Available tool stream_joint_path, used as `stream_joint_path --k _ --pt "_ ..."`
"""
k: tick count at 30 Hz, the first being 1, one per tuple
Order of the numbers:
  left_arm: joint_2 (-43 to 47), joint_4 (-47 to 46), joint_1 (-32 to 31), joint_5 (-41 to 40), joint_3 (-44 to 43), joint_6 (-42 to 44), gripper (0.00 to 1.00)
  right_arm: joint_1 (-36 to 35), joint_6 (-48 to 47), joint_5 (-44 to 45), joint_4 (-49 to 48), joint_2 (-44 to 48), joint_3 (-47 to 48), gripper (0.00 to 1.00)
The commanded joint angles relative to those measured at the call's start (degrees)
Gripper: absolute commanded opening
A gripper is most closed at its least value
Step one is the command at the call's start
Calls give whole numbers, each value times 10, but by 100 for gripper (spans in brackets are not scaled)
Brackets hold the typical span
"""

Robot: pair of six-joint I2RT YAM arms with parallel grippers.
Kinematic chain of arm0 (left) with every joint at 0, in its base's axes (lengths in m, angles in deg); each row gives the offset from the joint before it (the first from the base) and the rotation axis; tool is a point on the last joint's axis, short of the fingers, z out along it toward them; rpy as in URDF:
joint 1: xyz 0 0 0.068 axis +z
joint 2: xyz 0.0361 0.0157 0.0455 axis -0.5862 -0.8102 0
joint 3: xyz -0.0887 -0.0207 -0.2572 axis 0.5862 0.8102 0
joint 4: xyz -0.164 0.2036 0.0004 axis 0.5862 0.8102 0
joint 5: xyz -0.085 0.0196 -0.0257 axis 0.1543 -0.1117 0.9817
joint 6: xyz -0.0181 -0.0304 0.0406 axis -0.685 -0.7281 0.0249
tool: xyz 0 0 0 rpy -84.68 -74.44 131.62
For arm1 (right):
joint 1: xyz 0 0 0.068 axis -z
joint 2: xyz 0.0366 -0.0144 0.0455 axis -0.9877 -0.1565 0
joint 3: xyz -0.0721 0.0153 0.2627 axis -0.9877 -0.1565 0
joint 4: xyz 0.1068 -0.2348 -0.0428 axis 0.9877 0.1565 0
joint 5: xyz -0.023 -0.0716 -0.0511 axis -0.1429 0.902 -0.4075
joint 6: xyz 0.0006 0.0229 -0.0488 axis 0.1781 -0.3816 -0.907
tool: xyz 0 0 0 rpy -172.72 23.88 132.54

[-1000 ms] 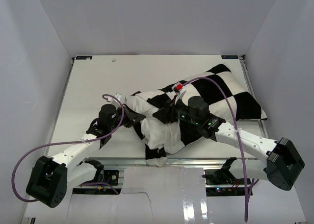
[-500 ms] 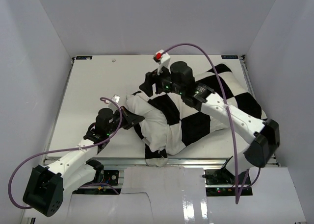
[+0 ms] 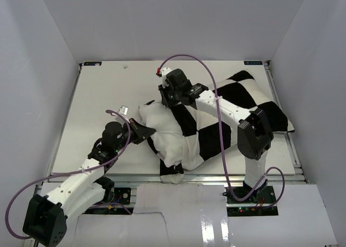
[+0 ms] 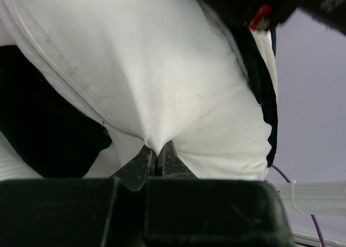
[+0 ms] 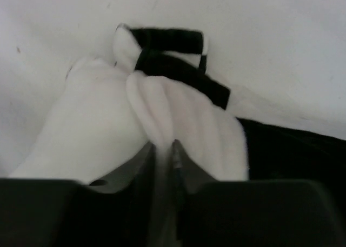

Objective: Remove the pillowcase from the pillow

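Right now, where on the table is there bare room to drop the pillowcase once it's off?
Bare: the far-left part of the table, between its left edge and the pillow, plus a thin far strip behind it. Crowded: centre and right, under the pillowcase.

White table (image 3: 102, 95) w/ plain pale-grey walls (image 3: 173, 20) on 3 sides, even light

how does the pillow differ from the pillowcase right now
Look: the pillow is plain white, the pillowcase has big black and white checks.
Pose: the pillow bulges out bare at the left end; the pillowcase covers the right part, bunched at the near edge.
Grip: the left gripper pinches the pillow's white fabric; the right gripper pinches a white fold by the pillowcase's black edge.
Both are soft fabric on the table.
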Motion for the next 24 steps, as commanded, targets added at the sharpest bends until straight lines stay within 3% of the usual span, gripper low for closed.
stream_joint_path --k 1,2,11,15,17,18,19,21,24 --pt "74 52 -2 -45 -33 17 0 66 18 41 18 -23 58 14" --pt "87 82 -2 -58 -41 20 0 85 25 45 23 -30 67 8" --pt "151 211 -3 -190 -112 35 0 175 43 16 19 -24 36 8" --pt "174 214 -2 -225 -110 36 0 180 53 -21 11 -6 5 8" --pt "147 201 -3 -195 -108 33 0 178 49 -81 21 4 10 20" --pt "137 197 -2 -185 -108 28 0 175 47 -82 22 12 12 30" --pt "117 183 -2 -175 -104 27 0 166 45 -77 24 20 12 49" --pt "103 174 -2 -162 -104 25 0 161 45 -84 26 57 8 66" --pt "90 167 -3 -162 -112 25 0 160 49 -102 33 108 -2 73"
